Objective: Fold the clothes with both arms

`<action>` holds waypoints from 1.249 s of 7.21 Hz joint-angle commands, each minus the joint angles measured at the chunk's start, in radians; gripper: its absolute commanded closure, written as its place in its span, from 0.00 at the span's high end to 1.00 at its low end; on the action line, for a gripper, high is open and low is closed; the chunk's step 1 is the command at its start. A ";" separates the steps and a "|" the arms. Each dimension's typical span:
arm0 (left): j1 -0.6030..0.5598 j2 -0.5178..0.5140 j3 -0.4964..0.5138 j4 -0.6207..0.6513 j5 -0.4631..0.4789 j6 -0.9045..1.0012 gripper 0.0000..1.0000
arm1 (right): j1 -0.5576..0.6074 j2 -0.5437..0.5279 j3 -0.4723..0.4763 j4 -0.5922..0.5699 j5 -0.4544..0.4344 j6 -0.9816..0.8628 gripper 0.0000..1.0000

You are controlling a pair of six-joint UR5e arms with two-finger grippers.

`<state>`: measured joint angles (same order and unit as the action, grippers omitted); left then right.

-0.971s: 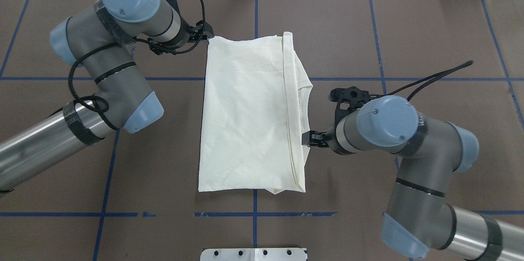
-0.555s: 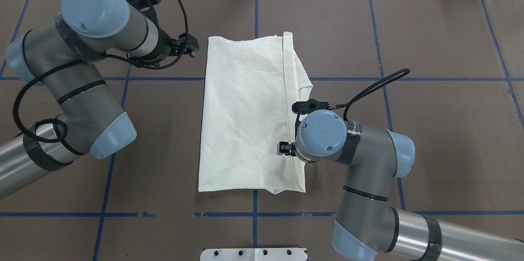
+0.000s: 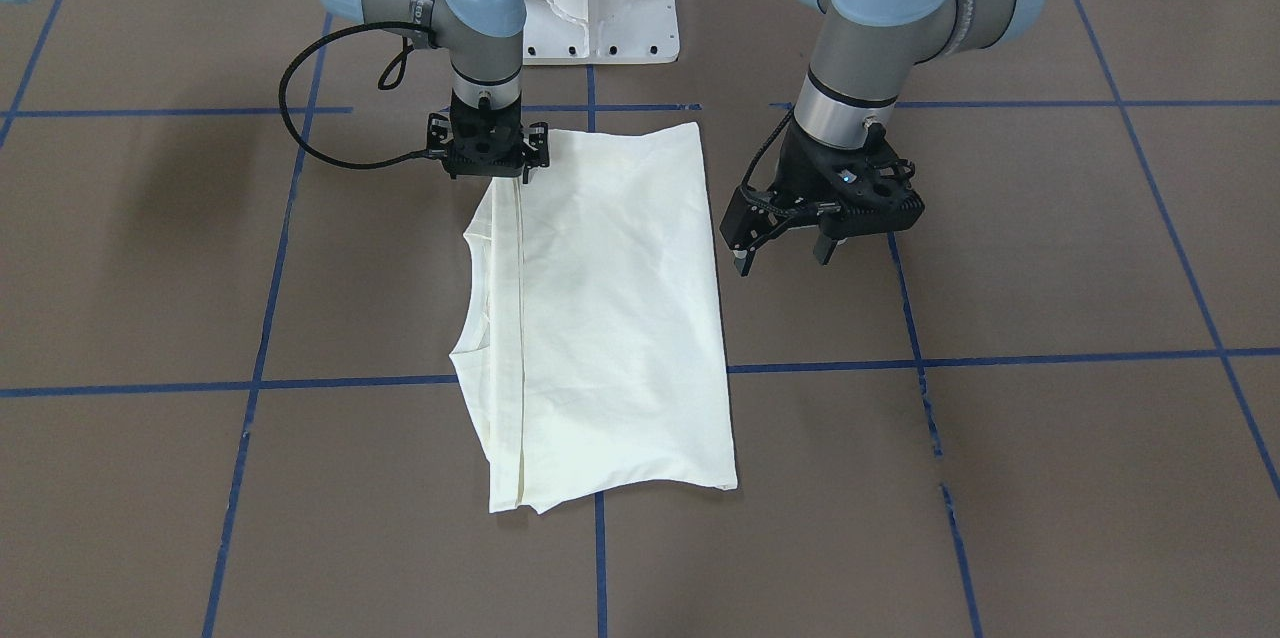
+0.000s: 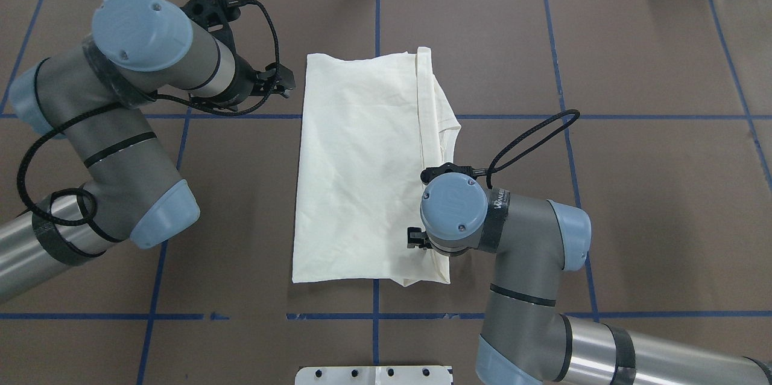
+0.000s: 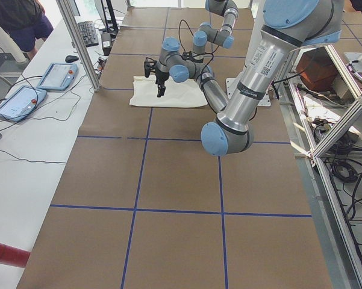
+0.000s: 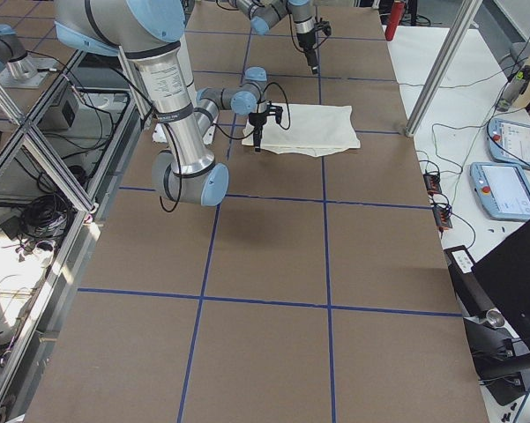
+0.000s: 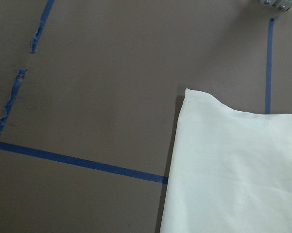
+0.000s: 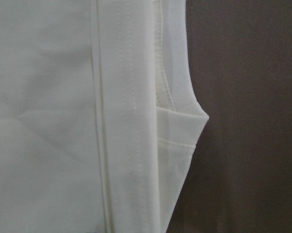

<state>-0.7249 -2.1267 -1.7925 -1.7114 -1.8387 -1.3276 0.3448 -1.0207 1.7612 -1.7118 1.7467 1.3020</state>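
jaws: left wide beside the t-shirt (image 3: 600, 318); right over its edge, wide too.

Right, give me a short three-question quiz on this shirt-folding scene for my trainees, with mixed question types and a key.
1. True or false: the left gripper is shut on the T-shirt.
2. The right gripper is over: A) the T-shirt's hemmed edge; B) the white base plate; C) a tablet.
3. Fill in: the tape lines on the table are ____.
Key: 1 false, it is open, beside the T-shirt; 2 A; 3 blue.
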 commanded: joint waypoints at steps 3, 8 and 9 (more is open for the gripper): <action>0.013 -0.001 0.005 -0.004 -0.001 -0.012 1.00 | -0.001 -0.002 0.011 -0.058 0.022 -0.027 1.00; 0.062 -0.013 0.010 -0.013 -0.001 -0.059 1.00 | 0.069 -0.048 0.027 -0.124 0.022 -0.116 1.00; 0.065 -0.013 0.009 -0.011 -0.001 -0.062 1.00 | 0.080 -0.059 0.030 -0.124 0.020 -0.134 1.00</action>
<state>-0.6662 -2.1378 -1.7831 -1.7236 -1.8392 -1.3823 0.4082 -1.0625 1.7874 -1.8340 1.7680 1.1876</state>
